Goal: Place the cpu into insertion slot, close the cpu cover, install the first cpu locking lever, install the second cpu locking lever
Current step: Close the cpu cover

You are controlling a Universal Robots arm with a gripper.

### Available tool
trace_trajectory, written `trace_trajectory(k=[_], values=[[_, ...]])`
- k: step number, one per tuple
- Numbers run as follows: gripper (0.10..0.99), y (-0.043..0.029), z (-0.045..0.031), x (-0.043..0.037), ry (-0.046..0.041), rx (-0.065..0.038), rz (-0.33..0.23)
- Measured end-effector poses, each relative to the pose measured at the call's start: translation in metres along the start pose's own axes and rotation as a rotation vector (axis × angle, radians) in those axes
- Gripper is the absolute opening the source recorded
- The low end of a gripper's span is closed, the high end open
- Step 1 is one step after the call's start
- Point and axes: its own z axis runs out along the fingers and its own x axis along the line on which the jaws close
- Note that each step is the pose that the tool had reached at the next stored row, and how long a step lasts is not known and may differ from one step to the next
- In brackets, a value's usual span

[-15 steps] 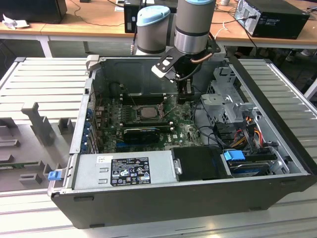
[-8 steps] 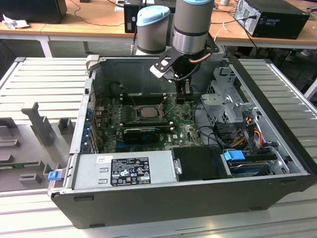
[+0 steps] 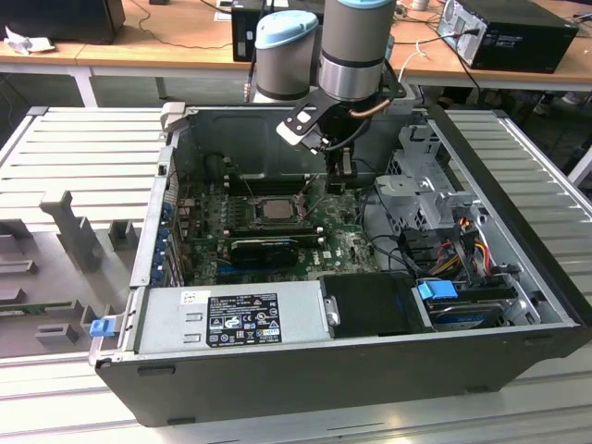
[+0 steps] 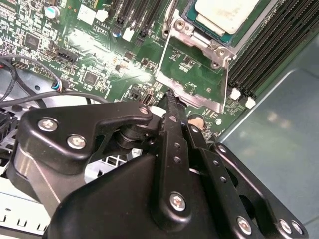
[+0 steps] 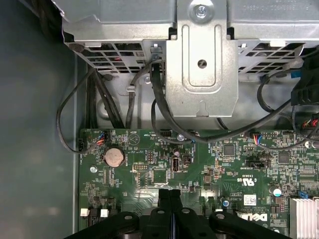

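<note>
Your end effector [image 4: 172,97] was clenched, its fingertips pressed together just beside the edge of the open cpu cover [image 4: 191,94]. The cpu [image 4: 224,15] sat in the insertion slot [image 4: 197,27].

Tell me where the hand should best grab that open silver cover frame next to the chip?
Probably the free rail of the cpu cover, the edge farthest from the cpu. The frame lies swung open, hinged beside the chip, so that rail is thin and bare. Approach from the side where the hand is, close beside it.
</note>
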Motion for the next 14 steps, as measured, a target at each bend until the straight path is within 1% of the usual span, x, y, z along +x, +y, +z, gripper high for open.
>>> trace_trajectory(k=[14], values=[[0.106, -0.0026, -0.0001, 0.0, 0.0, 0.0, 0.0]])
